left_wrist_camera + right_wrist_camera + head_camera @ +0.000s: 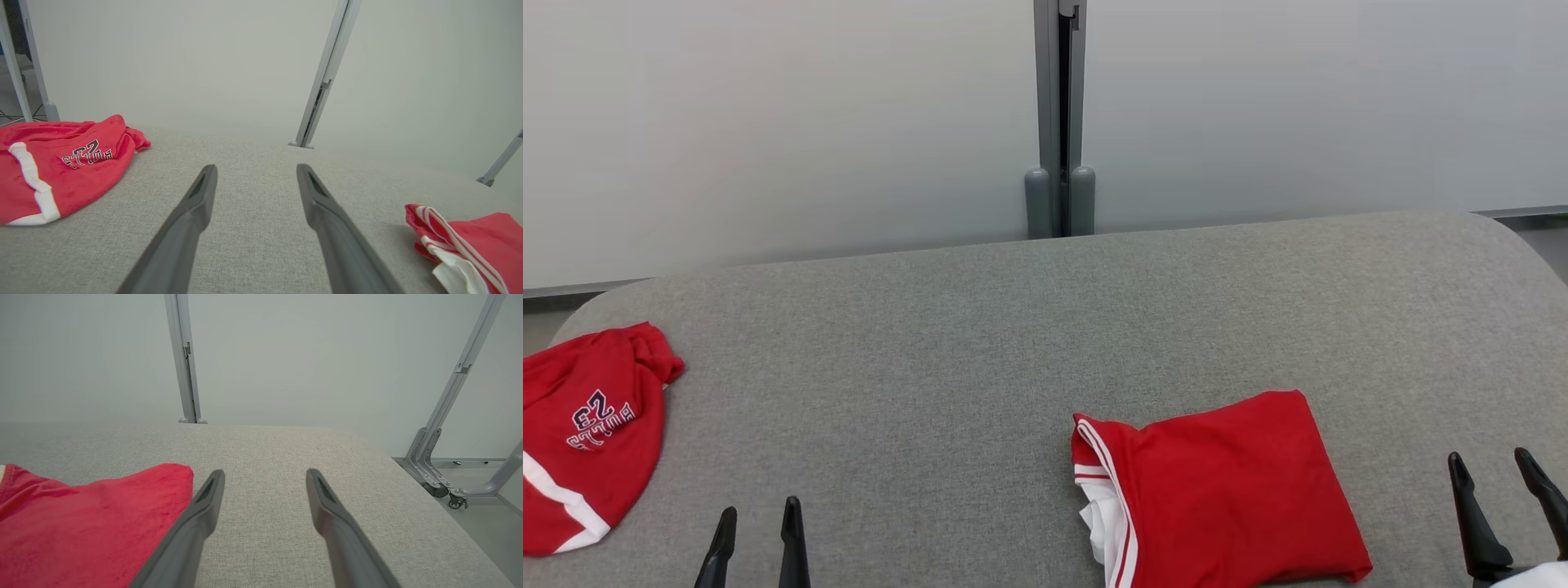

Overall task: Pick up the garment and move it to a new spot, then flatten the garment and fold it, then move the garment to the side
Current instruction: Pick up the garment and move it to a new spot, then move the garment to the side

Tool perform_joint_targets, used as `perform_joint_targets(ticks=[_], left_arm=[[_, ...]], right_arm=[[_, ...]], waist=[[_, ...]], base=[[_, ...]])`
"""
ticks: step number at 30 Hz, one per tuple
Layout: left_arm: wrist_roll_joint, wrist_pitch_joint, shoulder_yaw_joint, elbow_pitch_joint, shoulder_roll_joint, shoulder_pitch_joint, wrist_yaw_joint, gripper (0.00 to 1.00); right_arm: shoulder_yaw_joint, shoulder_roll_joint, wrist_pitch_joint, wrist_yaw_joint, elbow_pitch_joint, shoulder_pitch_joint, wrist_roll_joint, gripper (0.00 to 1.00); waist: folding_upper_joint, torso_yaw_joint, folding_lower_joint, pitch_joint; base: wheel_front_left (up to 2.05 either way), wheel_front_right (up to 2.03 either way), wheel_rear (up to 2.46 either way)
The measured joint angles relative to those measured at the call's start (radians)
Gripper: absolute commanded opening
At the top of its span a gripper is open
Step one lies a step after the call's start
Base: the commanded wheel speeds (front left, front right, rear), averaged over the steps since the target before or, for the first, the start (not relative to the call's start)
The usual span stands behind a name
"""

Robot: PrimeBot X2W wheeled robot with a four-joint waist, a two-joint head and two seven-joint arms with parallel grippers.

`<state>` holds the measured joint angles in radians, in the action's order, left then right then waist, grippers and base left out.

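Note:
A folded red garment [1225, 490] with white trim lies on the grey table at the lower right of the head view; it also shows as the garment [470, 245] in the left wrist view and the garment [90, 526] in the right wrist view. My right gripper [1490, 457] stands open just to its right, apart from the cloth, with nothing between its fingers [204, 498]. My left gripper [758, 516] is open at the lower left, well away from the folded garment, its fingers [204, 192] over bare table.
A second red garment [584, 433] with lettering and a white band lies crumpled at the table's left edge, also seen as the lettered garment [61, 163]. Grey partition post [1059, 122] stands behind the table [980, 343]. The table's rounded right edge [429, 490] drops to the floor.

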<state>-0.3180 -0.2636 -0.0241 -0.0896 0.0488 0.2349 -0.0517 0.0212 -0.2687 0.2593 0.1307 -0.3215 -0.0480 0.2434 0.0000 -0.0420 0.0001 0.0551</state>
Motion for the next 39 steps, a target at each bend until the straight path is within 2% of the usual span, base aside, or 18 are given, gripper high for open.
perform_joint_targets(ticks=[7,17,34,36,39], left_arm=[[0.001,0.0,-0.009,0.021,0.0,0.0,0.005,1.0],[0.009,0.0,-0.019,0.029,0.0,0.003,0.004,1.0],[0.018,0.0,-0.02,0.019,0.0,0.004,0.005,1.0],[0.018,0.0,-0.02,0.02,0.0,0.004,0.005,1.0],[0.019,0.0,-0.02,0.022,0.0,0.004,0.004,1.0]], right_arm=[[0.095,0.074,0.001,0.0,0.013,-0.05,-0.06,1.0],[0.105,0.1,0.001,0.0,0.033,-0.054,-0.076,1.0],[0.074,0.104,0.001,0.0,0.05,-0.054,-0.077,1.0],[0.051,0.104,0.001,0.0,0.053,-0.047,-0.063,1.0],[-0.043,0.083,0.002,0.0,0.035,-0.007,0.01,1.0]], waist=[[0.0,0.008,0.0,0.006],[0.0,0.016,0.0,0.005],[0.0,0.03,0.0,0.008],[0.0,0.032,0.0,0.004],[0.0,0.035,0.0,-0.005]], base=[[0.0,0.0,0.0],[0.0,0.0,0.0],[0.0,0.0,0.0],[0.0,0.0,0.0],[0.0,0.0,0.0]])
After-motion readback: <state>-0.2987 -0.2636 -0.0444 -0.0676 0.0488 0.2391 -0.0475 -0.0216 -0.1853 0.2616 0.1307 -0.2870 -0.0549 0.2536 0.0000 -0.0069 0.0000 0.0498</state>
